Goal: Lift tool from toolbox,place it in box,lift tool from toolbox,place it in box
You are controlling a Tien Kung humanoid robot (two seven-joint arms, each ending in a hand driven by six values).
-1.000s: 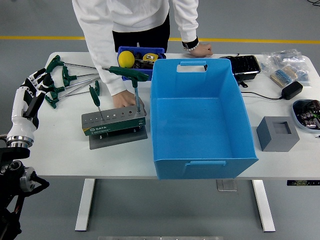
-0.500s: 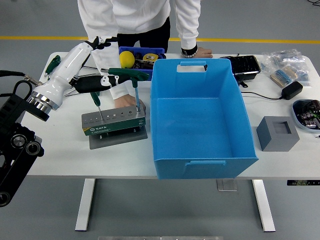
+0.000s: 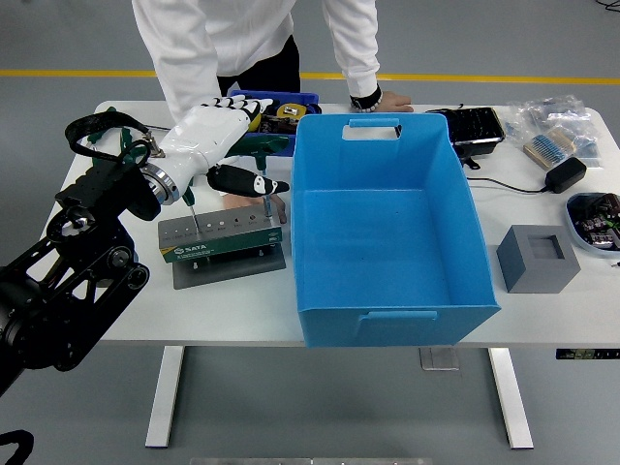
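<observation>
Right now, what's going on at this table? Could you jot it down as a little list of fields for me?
Left hand: open, over the tool stand, holding nothing
Right hand: not in view
Tool stand: grey, left of the bin, T-handle tools upright in it
Blue bin: empty
Person's hand: resting at the stand's far right corner
Spare T-handle tools: lying at far left, partly hidden by the arm
Grey block: right of the bin

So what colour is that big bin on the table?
Blue. The bin shows best in the head view, the only one here.
</observation>
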